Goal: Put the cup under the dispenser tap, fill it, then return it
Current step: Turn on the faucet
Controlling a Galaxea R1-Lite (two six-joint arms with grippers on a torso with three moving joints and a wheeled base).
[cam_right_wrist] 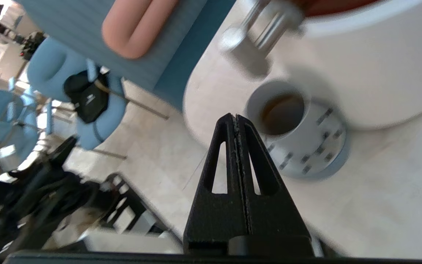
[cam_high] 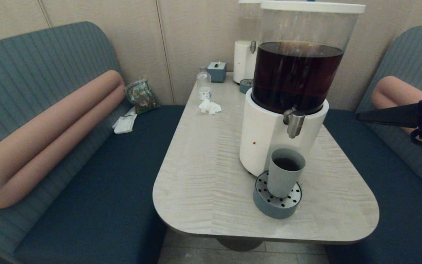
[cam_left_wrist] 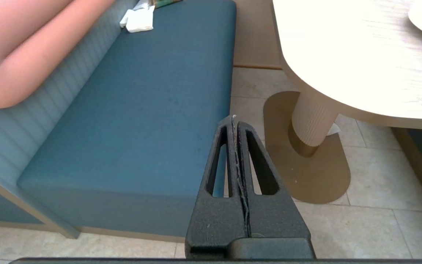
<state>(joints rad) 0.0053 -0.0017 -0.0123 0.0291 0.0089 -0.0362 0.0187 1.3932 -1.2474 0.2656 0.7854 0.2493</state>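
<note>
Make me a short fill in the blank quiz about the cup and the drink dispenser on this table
1. The cup stands on the round ____ tray.
2. The tap sits directly ____ the cup.
3. The liquid in the dispenser tank is dark ____.
4. The right gripper has its fingers ____.

Missing words: perforated; above; brown; shut

no readable text, labels, brands, numbers or signs anywhere, print on the small packet (cam_high: 141,94) by the bench wall too blurred to read
</note>
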